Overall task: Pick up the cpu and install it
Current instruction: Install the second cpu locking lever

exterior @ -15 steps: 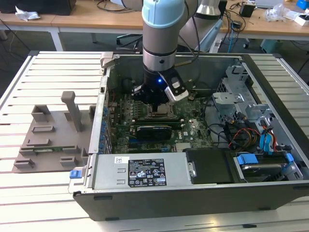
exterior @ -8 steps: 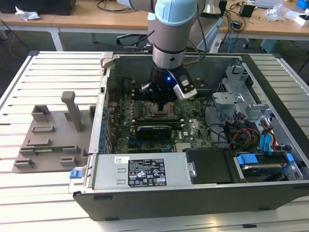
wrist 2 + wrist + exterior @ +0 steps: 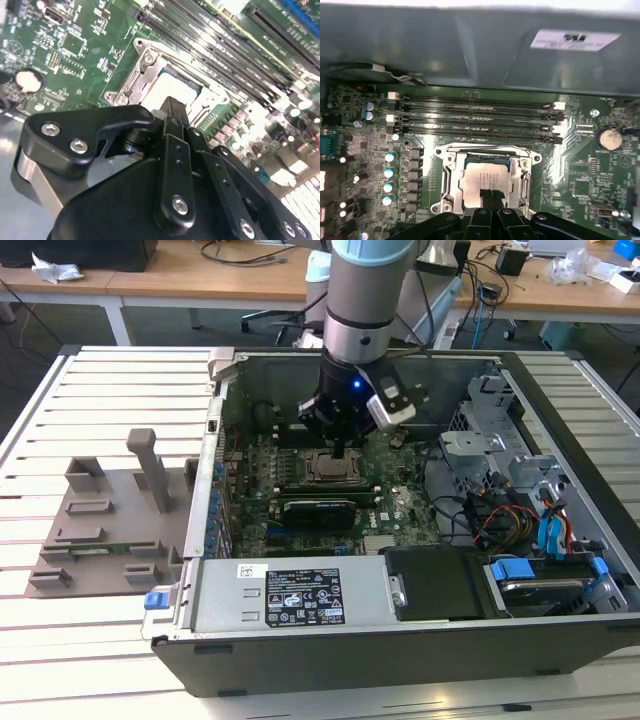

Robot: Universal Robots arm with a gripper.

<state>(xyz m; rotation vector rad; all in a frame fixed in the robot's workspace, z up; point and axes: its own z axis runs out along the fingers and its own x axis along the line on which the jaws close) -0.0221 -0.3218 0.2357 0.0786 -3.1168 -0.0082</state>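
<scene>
Both wrist views show us the cpu (image 3: 486, 181) seated in its socket frame (image 3: 449, 176), partly hidden beneath the gripper (image 3: 491, 194), whose fingers meet closed just above it.

One cpu (image 3: 485, 180), one socket frame (image 3: 451, 172), two banks of memory slots (image 3: 475, 120), one claw (image 3: 490, 196).

i can read no text anywhere. the black label (image 3: 291, 597) on the power supply box in the exterior view carries print and symbols too small to make out, and the pale sticker (image 3: 574, 39) on the grey case wall in the first wrist view shows only a dark smudge.
</scene>
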